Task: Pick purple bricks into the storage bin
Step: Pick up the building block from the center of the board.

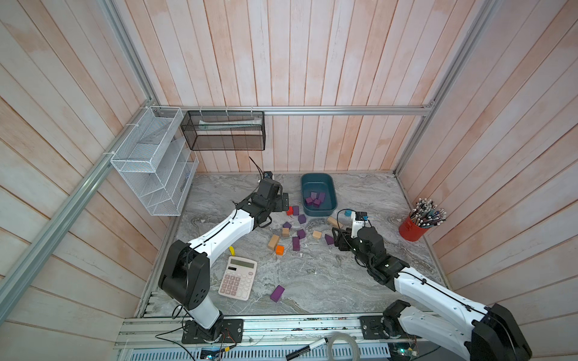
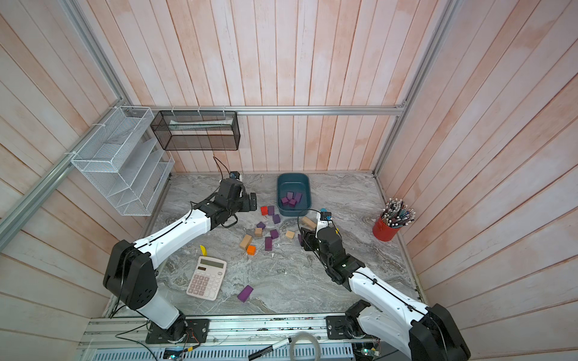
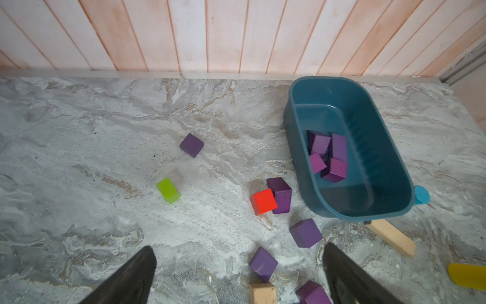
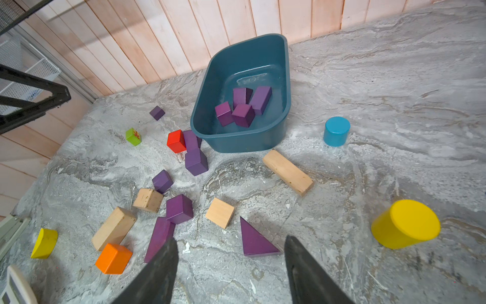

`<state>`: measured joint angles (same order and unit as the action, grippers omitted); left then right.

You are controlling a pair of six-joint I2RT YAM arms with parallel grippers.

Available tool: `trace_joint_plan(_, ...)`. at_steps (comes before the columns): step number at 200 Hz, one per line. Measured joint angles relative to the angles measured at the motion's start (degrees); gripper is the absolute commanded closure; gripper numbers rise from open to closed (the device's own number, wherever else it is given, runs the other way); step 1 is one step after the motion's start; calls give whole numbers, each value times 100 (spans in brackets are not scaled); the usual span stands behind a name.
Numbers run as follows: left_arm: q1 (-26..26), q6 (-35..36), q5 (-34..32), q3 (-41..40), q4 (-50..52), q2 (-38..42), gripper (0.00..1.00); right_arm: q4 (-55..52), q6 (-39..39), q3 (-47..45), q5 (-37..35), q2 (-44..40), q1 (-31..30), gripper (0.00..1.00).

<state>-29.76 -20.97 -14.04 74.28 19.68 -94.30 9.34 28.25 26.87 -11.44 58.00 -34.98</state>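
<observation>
Nearest to me, close beside the pink calculator [image 1: 237, 277] and well away from the storage bin [image 1: 331, 200], lies the biggest loose purple bar [image 1: 277, 293], flat on the marble counter [image 1: 328, 281]. It looks like light, stiff painted wood with a matte face, so I'd judge it unlikely to slip; its two long flat sides are the place to pinch it.

Inside the bin, at the end nearer the arms, four or five purple bricks [image 4: 243, 105] sit heaped together. Just outside that end, a purple block [image 3: 281, 194] touches a red cube [image 3: 263, 201], which could be nudged along with it. Further out from the bin, more purple cubes mix with tan blocks, and a slim purple bar [image 4: 159, 238] lies against a cube.

Trickiest is the purple wedge [image 4: 256, 242], lying flat: its sloped edge would squirt out, so I'd take it across the flat faces or square edges.

Left hand [image 3: 238, 276] stands wide open and empty beside the bin. Right hand [image 4: 230, 265] is partly open, holding nothing, poised just short of the wedge.
</observation>
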Motion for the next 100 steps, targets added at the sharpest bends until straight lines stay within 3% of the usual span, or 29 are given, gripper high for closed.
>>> trace_joint_plan(48, 380, -186, -72, 129, 310, -199, 3, 63, -142, 103, 111, 273, -236, 34)
trace_joint_plan(100, 507, -216, -212, 1121, 570, -1377, 9, 225, -442, 313, 422, 691, -396, 35)
